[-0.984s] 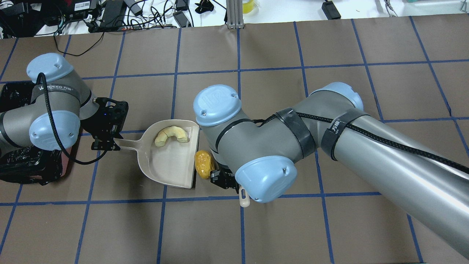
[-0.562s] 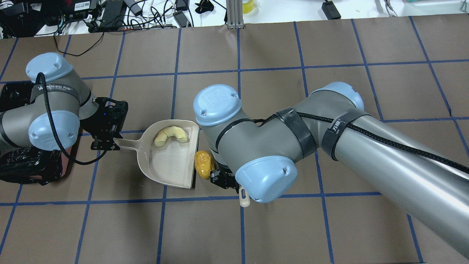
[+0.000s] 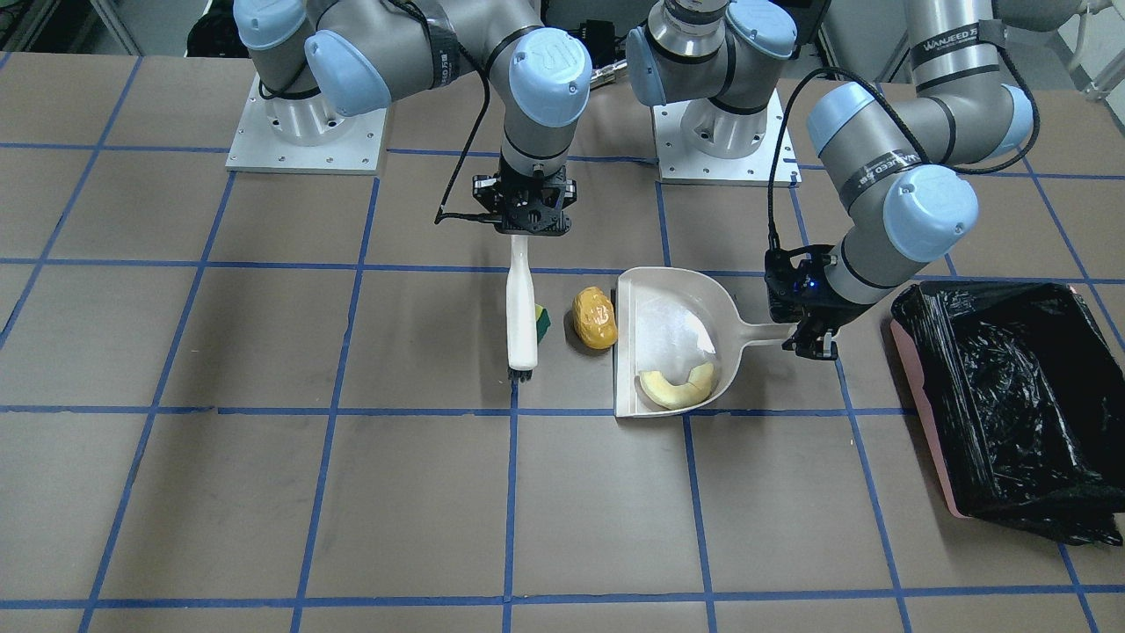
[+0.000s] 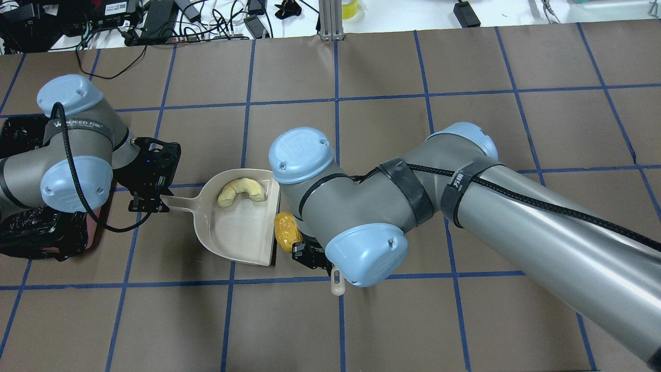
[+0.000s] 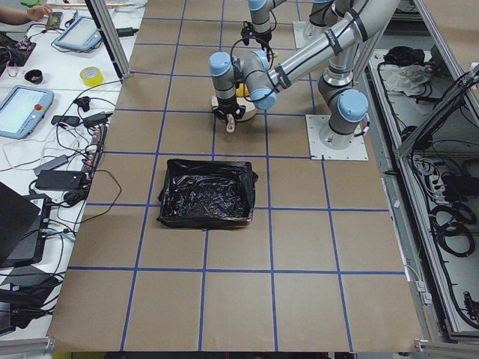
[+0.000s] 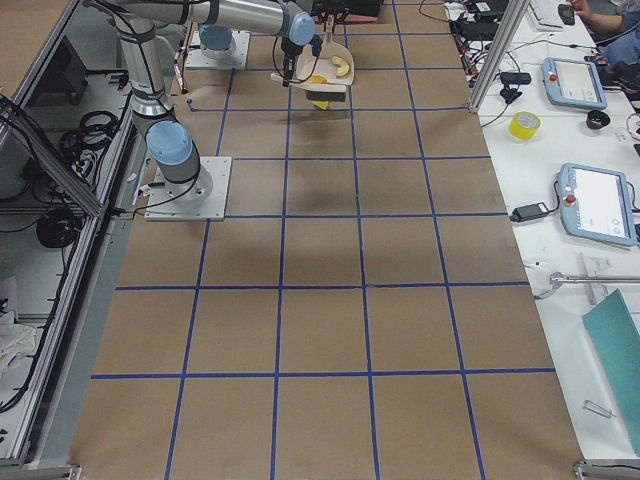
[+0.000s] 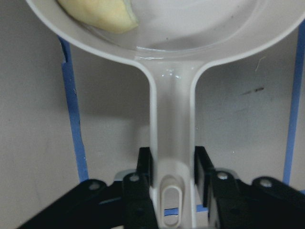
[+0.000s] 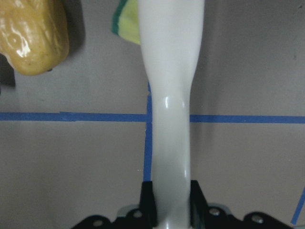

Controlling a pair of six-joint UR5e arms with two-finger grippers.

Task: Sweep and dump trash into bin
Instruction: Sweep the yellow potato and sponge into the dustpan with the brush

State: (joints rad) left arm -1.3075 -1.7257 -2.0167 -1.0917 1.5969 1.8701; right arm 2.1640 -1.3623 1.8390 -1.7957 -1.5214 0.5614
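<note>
The brown table (image 3: pixel 264 492) carries a blue tape grid (image 3: pixel 513 411) — a cable-strewn bench (image 4: pixel 403 15) lines its far edge. The left hand (image 7: pixel 172 164) clamps the dustpan (image 3: pixel 668 316) by its handle; the right hand (image 8: pixel 171 200) clamps the brush (image 3: pixel 522 299).

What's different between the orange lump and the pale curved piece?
The lump is orange-yellow; the curved piece is pale yellow. The lump is a rounded blob; the piece is a crescent. The piece lies inside the dustpan; the lump sits on the table just outside its open edge. Both are small and yellowish.
</note>
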